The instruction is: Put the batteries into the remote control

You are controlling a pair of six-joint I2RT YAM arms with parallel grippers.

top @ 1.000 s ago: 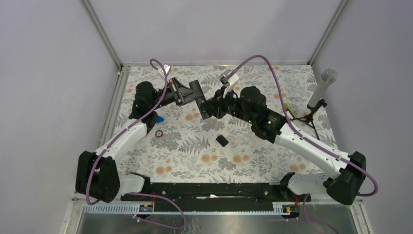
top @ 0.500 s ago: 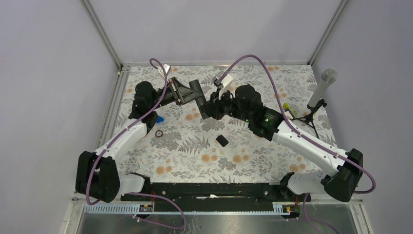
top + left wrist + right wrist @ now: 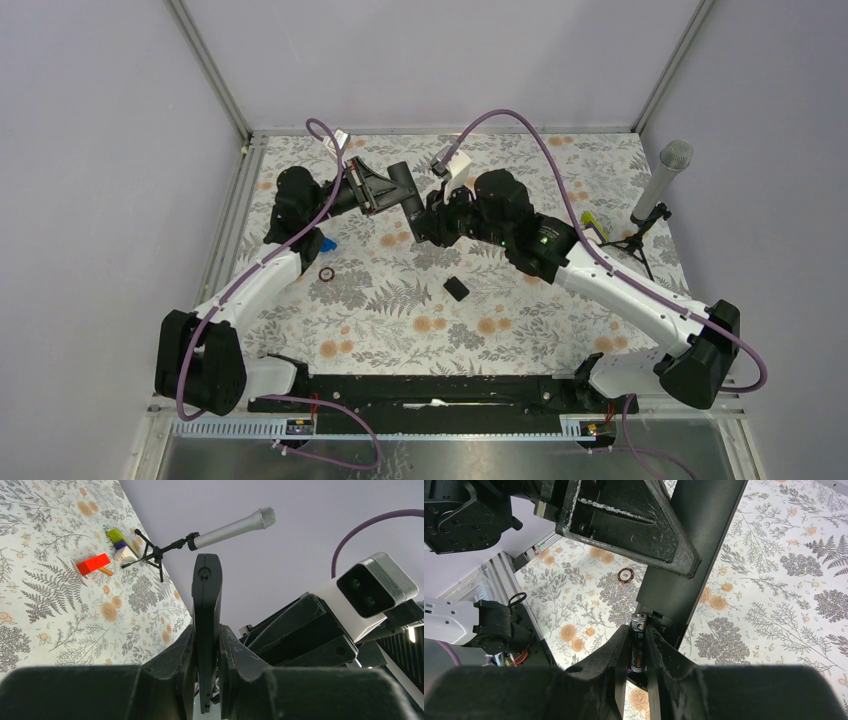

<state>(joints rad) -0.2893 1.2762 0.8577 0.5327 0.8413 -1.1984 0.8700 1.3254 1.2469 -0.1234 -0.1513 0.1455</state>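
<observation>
The battery (image 3: 637, 645) sits lengthwise between the right gripper's (image 3: 638, 652) fingers (image 3: 620, 652), its top at the open end of the remote control (image 3: 704, 540). The fingers lie close on both sides; whether they pinch it cannot be told. The left gripper's (image 3: 206, 645) fingers (image 3: 180, 652) are clamped on the remote control, held above the table (image 3: 520, 330) toward its far edge. The back cover (image 3: 456, 289) lies mid-table.

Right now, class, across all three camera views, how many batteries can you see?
1. The battery sits in the right end effector, its tip at the open compartment of the remote control. More may be hidden inside it or behind the arms.
</observation>
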